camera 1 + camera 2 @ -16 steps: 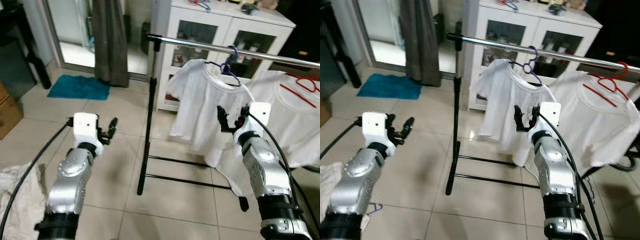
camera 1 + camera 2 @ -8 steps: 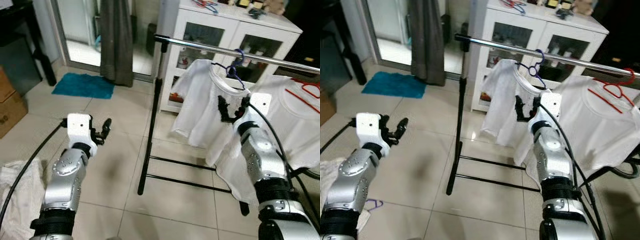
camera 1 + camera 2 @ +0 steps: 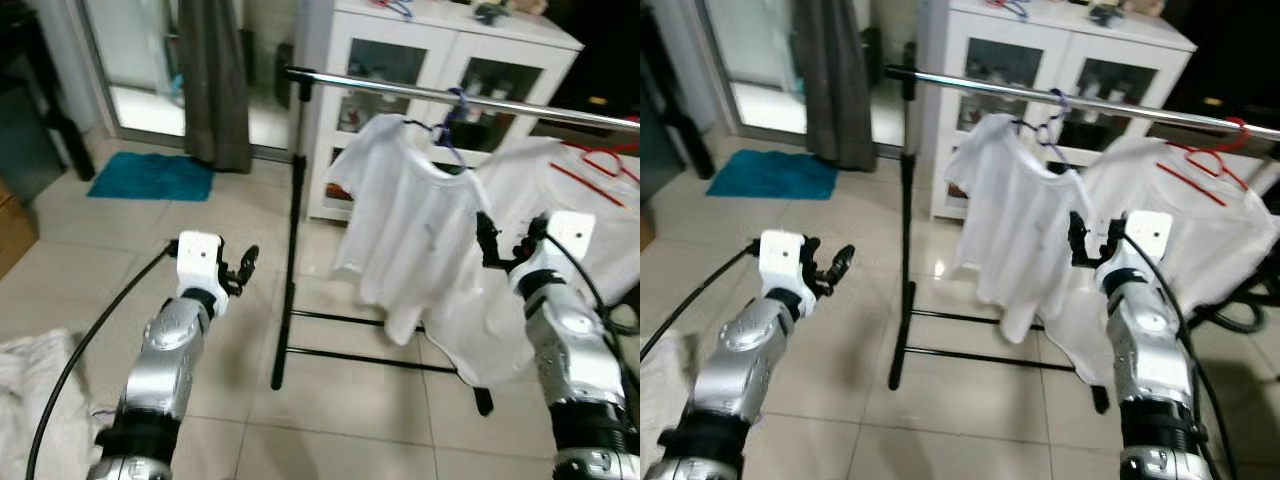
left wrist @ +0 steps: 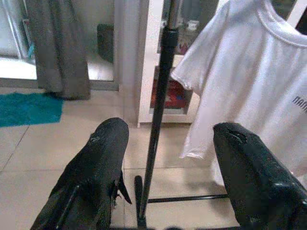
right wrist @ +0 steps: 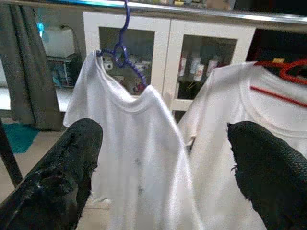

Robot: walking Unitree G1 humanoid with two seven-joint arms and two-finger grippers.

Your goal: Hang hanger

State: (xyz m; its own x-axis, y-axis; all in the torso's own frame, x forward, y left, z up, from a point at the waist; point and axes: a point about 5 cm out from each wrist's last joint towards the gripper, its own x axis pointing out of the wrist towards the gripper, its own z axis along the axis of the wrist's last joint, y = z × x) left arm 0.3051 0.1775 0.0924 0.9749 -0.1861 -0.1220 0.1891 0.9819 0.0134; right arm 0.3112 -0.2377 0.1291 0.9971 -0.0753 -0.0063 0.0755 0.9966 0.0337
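rail (image 3: 420, 92) of clothes rack runs level across the scene, carried at one end on a black upright post (image 3: 293, 200) with black floor bars (image 3: 350, 335) below. all positions below are given against this rail.

blue hanger (image 3: 452, 128) is hooked over the rail and carries a white t-shirt (image 3: 405, 225), which hangs free beneath the rail. red hanger (image 3: 1205, 165) is hooked further along the rail, away from the post, and carries a second white shirt (image 3: 1200, 235). the two shirts hang side by side, and the near edges overlap in the head views.

right gripper (image 3: 507, 245) is raised below the rail, in front of the second shirt and just beside the hem side of the first; fingers (image 5: 62, 167) are spread wide and grasp nothing. in the right wrist view both hangers and the rail are seen above the spread fingers.

left gripper (image 3: 240, 270) is held below the rail, on the outer side of the post and apart from it; fingers (image 4: 96, 163) are spread and empty. in the left wrist view the post stands between them.

white cabinet (image 3: 430, 60) with glass doors stands behind the rail. grey curtain (image 3: 215, 80) hangs behind the post end, with a teal mat (image 3: 150, 175) on the tiled floor (image 3: 340, 420) beside it. pale cloth (image 3: 30, 400) lies on the floor well short of the rail, near the left arm.
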